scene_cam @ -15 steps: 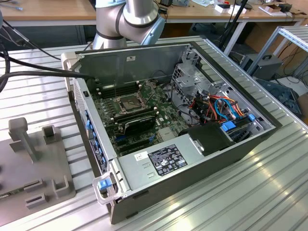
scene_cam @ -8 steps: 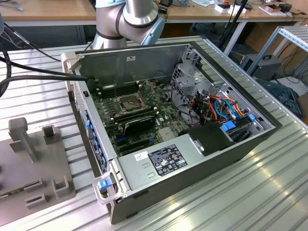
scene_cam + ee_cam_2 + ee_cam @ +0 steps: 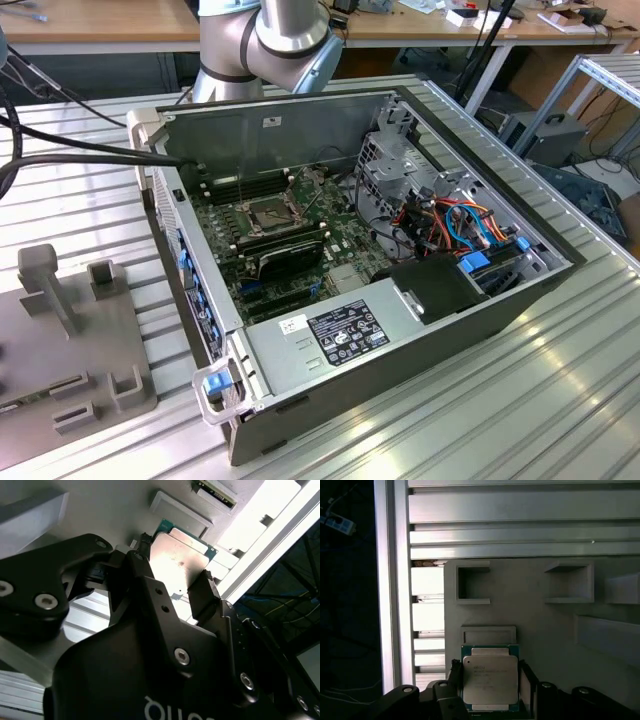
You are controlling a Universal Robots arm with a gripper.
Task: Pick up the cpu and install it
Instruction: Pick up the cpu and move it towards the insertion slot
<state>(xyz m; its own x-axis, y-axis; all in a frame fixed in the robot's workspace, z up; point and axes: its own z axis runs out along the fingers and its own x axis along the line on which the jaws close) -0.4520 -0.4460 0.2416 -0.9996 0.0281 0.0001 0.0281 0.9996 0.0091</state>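
The cpu (image 3: 489, 680) is a small square chip with a dull silver top and a green rim, lying over a grey fixture plate (image 3: 545, 635). In both wrist views my gripper (image 3: 489, 674) straddles it, with one black finger (image 3: 454, 674) pressed to one side and the other against the opposite side. The cpu (image 3: 182, 560) catches a bright glare between the black fingers (image 3: 206, 587) of the gripper (image 3: 175, 567). In the exterior view the open computer case (image 3: 500, 300) holds the motherboard, with the square metal-framed socket (image 3: 268, 212) near its middle.
The grey fixture (image 3: 70, 340) with upright posts lies at the exterior view's left on the ribbed aluminium table (image 3: 560, 400). Inside the case are the grey power-supply box (image 3: 330, 335), drive cage (image 3: 400, 170) and coloured cables (image 3: 460, 225). Empty pockets (image 3: 472, 582) mark the fixture plate.
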